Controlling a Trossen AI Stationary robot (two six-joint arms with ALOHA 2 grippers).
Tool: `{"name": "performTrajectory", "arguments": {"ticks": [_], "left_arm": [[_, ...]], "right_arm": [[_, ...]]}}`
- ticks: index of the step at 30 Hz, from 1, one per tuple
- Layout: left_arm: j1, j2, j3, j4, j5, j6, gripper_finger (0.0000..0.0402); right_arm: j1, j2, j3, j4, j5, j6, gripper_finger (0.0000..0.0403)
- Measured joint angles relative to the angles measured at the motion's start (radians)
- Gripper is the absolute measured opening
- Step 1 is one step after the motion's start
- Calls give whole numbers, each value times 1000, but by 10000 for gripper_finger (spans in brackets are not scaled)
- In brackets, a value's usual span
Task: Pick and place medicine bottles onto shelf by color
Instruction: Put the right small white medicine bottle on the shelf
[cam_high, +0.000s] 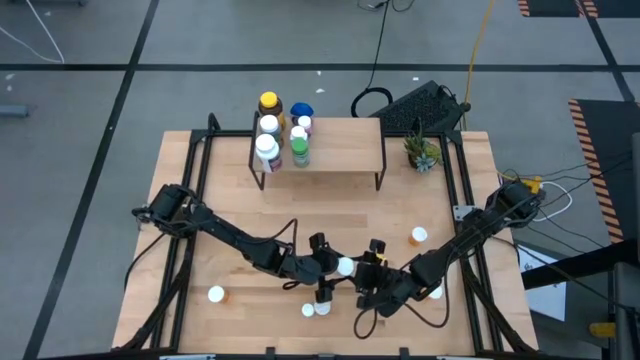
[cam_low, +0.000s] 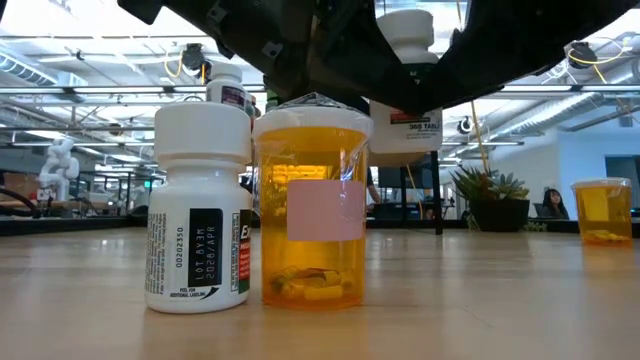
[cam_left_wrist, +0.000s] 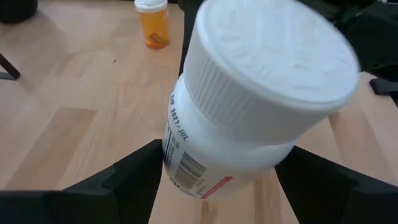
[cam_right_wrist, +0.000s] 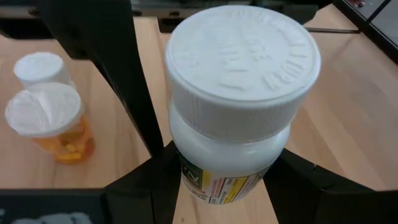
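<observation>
Right tool (cam_left_wrist: 217, 180) grips ribbed-cap white bottle (cam_left_wrist: 249, 106)

We see a light-wood table (cam_high: 230, 190) standing on a grey floor (cam_high: 100, 40) crossed by dark lines. At the table's far right corner sits a small potted plant (cam_high: 422, 152) with spiky green leaves; the low view shows it in a dark pot. Just behind that corner lies a flat black object (cam_high: 420, 108), with a black cable loop (cam_high: 372, 102) beside it. A yellow cable (cam_high: 480, 45) runs across the floor. In the low view, a seated person (cam_low: 552, 203) shows far back in the room.
</observation>
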Motion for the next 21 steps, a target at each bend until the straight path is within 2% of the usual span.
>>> {"name": "performTrajectory", "arguments": {"ticks": [6, 15, 21], "left_arm": [[0, -20, 2, 13, -24, -2, 296], [-26, -88, 4, 137, -84, 128, 296], [-48, -85, 3, 120, -108, 173, 296]], "right_arm": [[-5, 1, -22, -14, 17, 0, 191], [-29, 3, -24, -24, 24, 24, 192], [-31, 3, -24, -18, 24, 34, 192]]}}
